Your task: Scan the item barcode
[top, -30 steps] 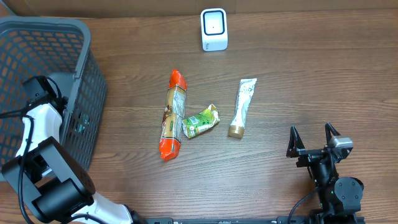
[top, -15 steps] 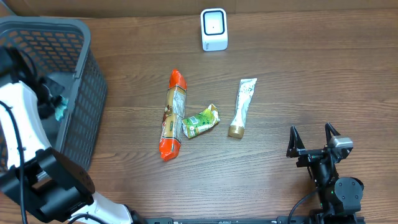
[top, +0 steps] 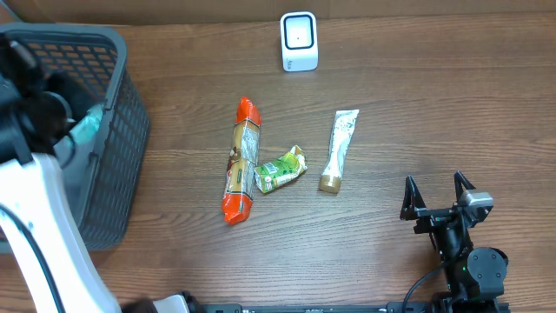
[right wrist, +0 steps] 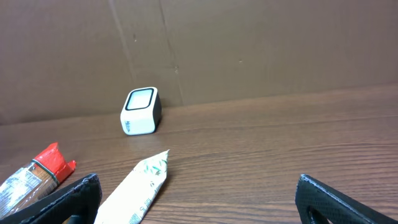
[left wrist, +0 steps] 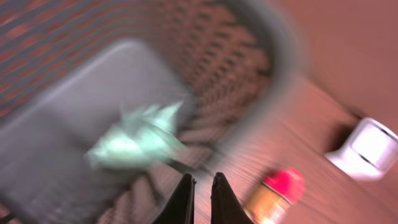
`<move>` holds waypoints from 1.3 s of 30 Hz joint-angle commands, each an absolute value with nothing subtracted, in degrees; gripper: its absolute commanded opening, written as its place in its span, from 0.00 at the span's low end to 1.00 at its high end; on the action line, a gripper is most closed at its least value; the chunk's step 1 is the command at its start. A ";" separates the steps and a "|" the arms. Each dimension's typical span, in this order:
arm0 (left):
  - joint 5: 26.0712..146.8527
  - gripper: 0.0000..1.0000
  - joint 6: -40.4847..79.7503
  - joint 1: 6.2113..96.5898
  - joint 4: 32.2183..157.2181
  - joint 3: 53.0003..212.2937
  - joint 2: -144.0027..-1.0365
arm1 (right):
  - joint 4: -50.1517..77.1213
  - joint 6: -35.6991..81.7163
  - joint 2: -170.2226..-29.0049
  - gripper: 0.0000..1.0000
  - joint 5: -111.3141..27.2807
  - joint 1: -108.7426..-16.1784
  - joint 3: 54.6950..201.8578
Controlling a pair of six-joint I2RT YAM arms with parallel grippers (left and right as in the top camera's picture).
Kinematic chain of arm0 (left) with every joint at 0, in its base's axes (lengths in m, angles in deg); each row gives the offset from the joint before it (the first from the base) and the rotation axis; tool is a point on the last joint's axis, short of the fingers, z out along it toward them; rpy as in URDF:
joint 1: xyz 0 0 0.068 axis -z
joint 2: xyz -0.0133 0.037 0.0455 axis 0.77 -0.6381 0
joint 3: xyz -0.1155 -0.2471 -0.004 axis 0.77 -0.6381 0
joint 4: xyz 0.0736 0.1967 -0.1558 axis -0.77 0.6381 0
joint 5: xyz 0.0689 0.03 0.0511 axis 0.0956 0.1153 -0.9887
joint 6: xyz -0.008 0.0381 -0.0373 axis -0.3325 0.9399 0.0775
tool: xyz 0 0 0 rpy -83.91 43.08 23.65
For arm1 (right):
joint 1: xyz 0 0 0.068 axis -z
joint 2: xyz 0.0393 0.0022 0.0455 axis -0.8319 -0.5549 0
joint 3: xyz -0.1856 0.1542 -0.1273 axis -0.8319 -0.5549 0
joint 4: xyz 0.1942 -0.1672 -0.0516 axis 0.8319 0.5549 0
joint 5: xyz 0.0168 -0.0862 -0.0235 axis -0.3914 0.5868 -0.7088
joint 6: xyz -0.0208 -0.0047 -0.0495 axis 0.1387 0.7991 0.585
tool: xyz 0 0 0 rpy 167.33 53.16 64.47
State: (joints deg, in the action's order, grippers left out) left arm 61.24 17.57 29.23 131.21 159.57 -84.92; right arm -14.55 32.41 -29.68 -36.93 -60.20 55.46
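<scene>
Left gripper (left wrist: 202, 178) above the basket (top: 119, 174), far left of the scanner (top: 299, 41); fingers pinched together, nothing between them. Teal packet (left wrist: 138, 140) lies loose on the basket floor. Right gripper (top: 433, 180) front-right of scanner, fingers wide, empty. Orange-ended pack (top: 241, 159), green packet (top: 280, 169), white tube (top: 338, 149) lie in front of scanner.
</scene>
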 commanded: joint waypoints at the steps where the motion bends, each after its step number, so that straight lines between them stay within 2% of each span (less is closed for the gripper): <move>1: 62.16 0.04 20.34 37.07 132.45 161.00 -79.55 | -14.77 32.25 -29.03 1.00 -36.59 -60.64 54.85; 11: 57.48 0.04 18.99 61.73 137.28 159.71 -80.36 | -14.77 32.28 -29.03 1.00 -36.59 -60.64 54.85; 15: 50.81 0.04 15.45 66.43 138.55 159.27 -83.04 | -14.74 32.25 -29.03 1.00 -36.59 -60.64 54.85; 18: 47.88 0.04 12.85 66.45 137.92 159.29 -84.51 | -14.77 32.25 -29.03 1.00 -36.59 -60.64 54.85; 19: 47.91 0.19 12.76 65.36 136.45 159.57 -84.53 | -14.77 32.25 -29.03 1.00 -36.59 -60.64 54.85; 21: 47.91 0.55 12.93 63.39 134.95 161.54 -84.33 | -14.77 32.25 -29.03 1.00 -36.59 -60.64 54.85; 24: 47.93 0.85 13.44 59.19 132.65 167.77 -84.33 | -14.77 32.25 -29.03 1.00 -36.59 -60.64 54.85; 28: 48.39 0.89 13.46 52.05 127.91 175.51 -84.44 | -14.77 32.25 -29.03 1.00 -36.59 -60.64 54.85; 31: 51.56 0.84 15.99 46.62 121.61 179.07 -85.56 | -14.74 32.25 -29.00 1.00 -36.59 -60.64 54.85; 33: 54.40 0.85 17.76 43.35 119.27 182.66 -87.79 | -14.77 32.25 -29.03 1.00 -36.59 -60.64 54.85; 35: 54.59 0.82 18.59 40.35 121.02 190.02 -92.62 | -14.74 32.25 -29.03 1.00 -36.59 -60.64 54.85; 39: 54.57 0.84 19.23 35.94 128.30 202.15 -101.69 | -14.74 32.25 -29.03 1.00 -36.59 -60.64 54.85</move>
State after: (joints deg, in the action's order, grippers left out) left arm 53.02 17.06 39.13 124.08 194.96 -93.97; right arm -14.55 32.43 -29.68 -36.89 -60.20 55.46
